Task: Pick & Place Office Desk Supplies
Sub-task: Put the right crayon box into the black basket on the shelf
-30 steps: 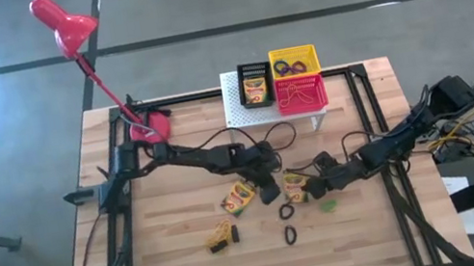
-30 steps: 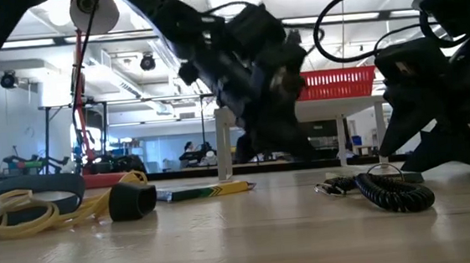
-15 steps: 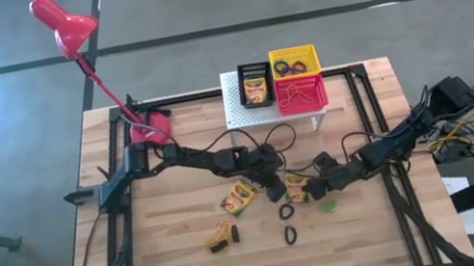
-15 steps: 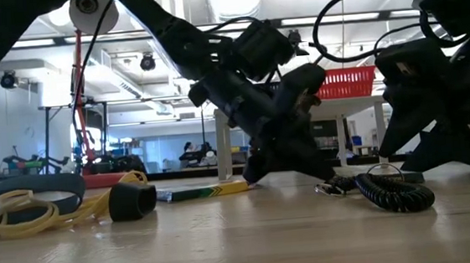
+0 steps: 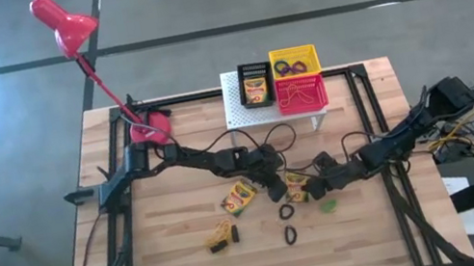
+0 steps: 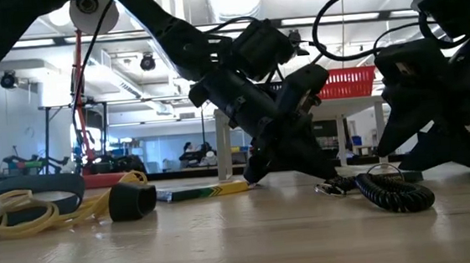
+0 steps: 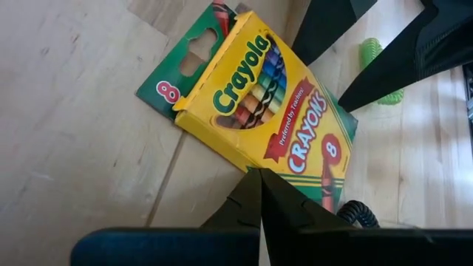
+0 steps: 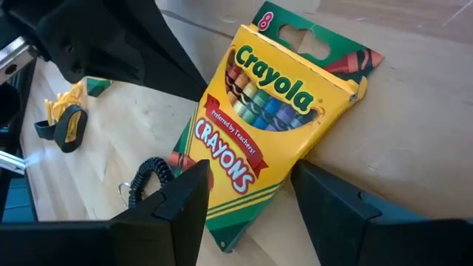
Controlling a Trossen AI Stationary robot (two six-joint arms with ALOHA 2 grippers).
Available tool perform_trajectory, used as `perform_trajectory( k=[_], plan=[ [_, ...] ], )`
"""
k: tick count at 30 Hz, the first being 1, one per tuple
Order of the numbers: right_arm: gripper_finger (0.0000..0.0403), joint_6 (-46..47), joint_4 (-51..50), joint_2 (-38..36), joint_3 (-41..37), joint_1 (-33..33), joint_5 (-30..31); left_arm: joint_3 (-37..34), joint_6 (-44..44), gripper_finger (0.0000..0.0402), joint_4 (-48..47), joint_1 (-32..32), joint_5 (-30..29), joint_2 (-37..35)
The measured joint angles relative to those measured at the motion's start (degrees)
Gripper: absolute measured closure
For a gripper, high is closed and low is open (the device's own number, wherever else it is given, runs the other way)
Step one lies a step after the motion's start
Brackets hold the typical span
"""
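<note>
A yellow-and-green crayon box (image 5: pixel 296 185) lies flat on the table between my two grippers. My left gripper (image 7: pixel 260 174) is shut, tips down at the box's long side. My right gripper (image 8: pixel 251 168) is open, its fingers either side of the box's bottom corner (image 8: pixel 222 240). A second crayon box (image 5: pixel 238 196) lies flat to the left. Two black rings (image 5: pixel 285 211), a green ring (image 5: pixel 328 205) and the rubber-band tangle (image 5: pixel 221 237) lie nearer the front edge. My left gripper's shut fingertips (image 7: pixel 255 185) meet the crayon box at the middle of one long side (image 7: pixel 247 164), slanting down from the table's left. The box lies flat on the wood. Whether my right gripper's fingers (image 8: pixel 310 185) touch the box, I cannot tell.
At the back, a white perforated stand (image 5: pixel 239 118) carries a black bin (image 5: pixel 254 84) with a crayon box, a yellow bin (image 5: pixel 293 61) and a red bin (image 5: pixel 301 93). A red desk lamp (image 5: pixel 67 26) stands at the back left. Black frame rails run along the table's sides.
My left gripper has come down to the table beside the crayon box, rolling slightly, and stayed shut; over the last half second it has held still. The box has not visibly moved.
</note>
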Motion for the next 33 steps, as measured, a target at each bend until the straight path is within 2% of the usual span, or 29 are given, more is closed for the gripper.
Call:
perform_trajectory(
  k=[11, 21, 29, 33],
  plan=[
    [0.0209, -0.54, -0.59, -3.89, -0.09, -0.37, 3.85, -0.04, 1.07, 0.0398, 0.07, 0.02, 0.0, -0.01],
    [0.0209, -2.85, -0.38, -6.77, -0.09, -0.31, 3.85, 0.45, 1.12, 0.0398, 0.47, 0.02, 0.0, -0.09],
    [0.0211, -4.11, -4.76, -6.04, -0.05, -0.25, 3.38, 0.83, 1.04, 0.0398, 3.08, 0.0, -2.19, 0.16],
    [0.0232, -4.24, -5.44, -3.93, -0.14, -0.21, 3.54, 0.83, 1.23, 0.0398, 4.25, 0.02, -2.58, 0.21]
  ],
)
